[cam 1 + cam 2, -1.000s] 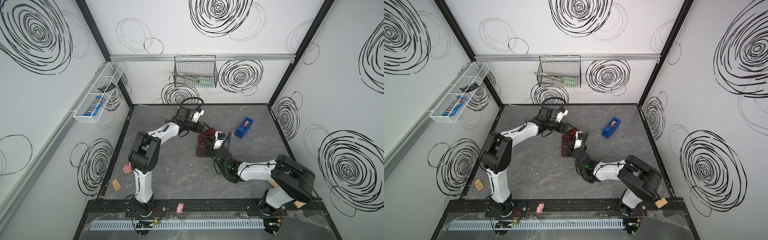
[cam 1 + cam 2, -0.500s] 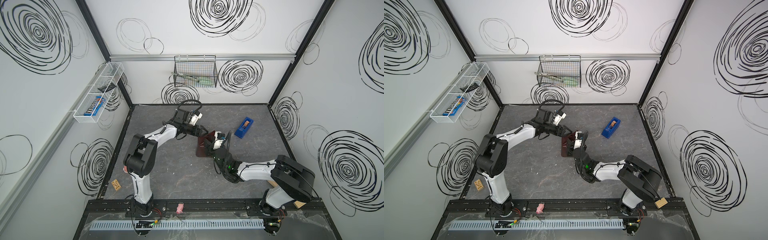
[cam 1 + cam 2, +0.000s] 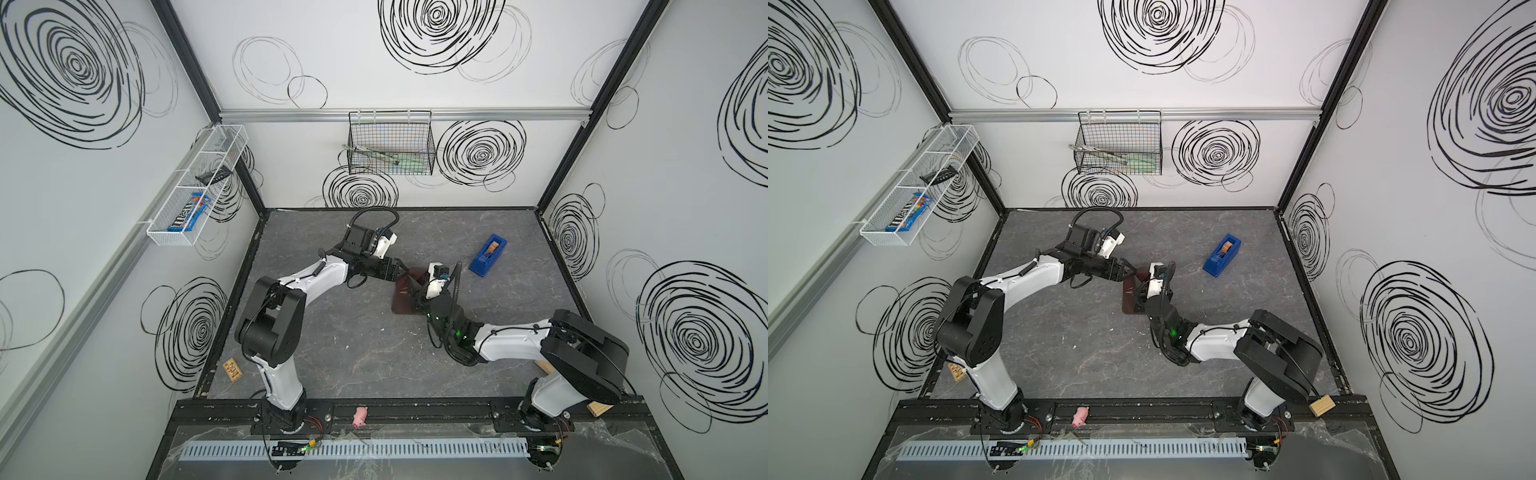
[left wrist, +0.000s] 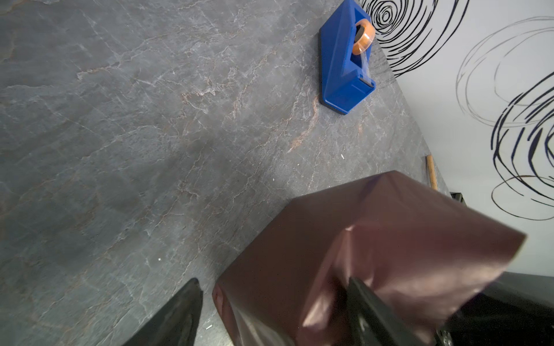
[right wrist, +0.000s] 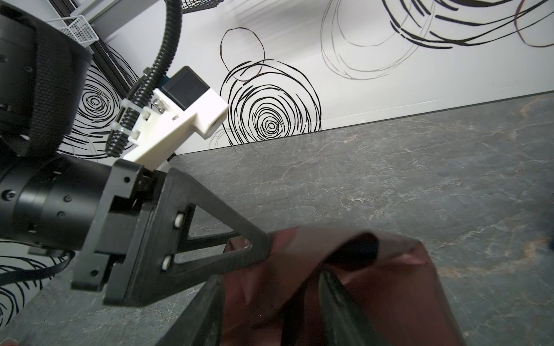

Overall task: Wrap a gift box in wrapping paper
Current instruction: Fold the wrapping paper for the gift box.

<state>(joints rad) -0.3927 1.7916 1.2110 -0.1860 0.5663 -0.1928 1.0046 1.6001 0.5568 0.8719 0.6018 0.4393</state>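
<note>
A: Whereabouts of the wrapping paper [image 3: 402, 297]?

B: On the counter [image 3: 353, 345], near the tape dispenser [image 3: 488, 260] but apart from it, on the side facing the left arm [image 3: 316, 278]. Folded into a boxy maroon parcel, creased, with 1 fold standing loose on top.

A: And the gift box?

B: Hidden under the paper; only a squarish outline to go by.

A: State of the left jaws?

B: Spread wide at the parcel side turned away from the tape dispenser. 1 finger [image 4: 180, 314] over bare counter, clear of the paper; the other against the loose fold.

A: And the right jaws?

B: Partly spread over the parcel side nearer the tape dispenser, 2 fingers [image 5: 335, 296] astride folds of paper. Pinching or merely touching: cannot tell.
</note>
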